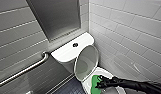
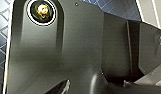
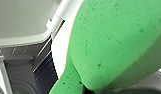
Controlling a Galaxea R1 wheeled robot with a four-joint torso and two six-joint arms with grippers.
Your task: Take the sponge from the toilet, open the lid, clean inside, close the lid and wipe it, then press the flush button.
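Note:
The white toilet (image 1: 67,53) stands in the corner of the tiled walls. Its lid (image 1: 86,62) is raised and leans back toward the tank. The small round flush button (image 1: 75,45) sits in the middle of the tank top. My right gripper (image 1: 99,84) reaches in from the right, shut on the bright green sponge (image 1: 95,80), which rests at the left rim of the bowl (image 1: 105,72). The right wrist view has the sponge (image 3: 113,45) very close, against the white rim (image 3: 59,52), with the lifted lid (image 3: 21,20) behind.
A metal grab bar (image 1: 23,71) runs along the left wall. A grey metal panel (image 1: 56,17) hangs above the tank. Dark blue floor tiles (image 1: 71,88) lie left of the bowl, and the same tiles (image 2: 1,57) show past the left arm's plate.

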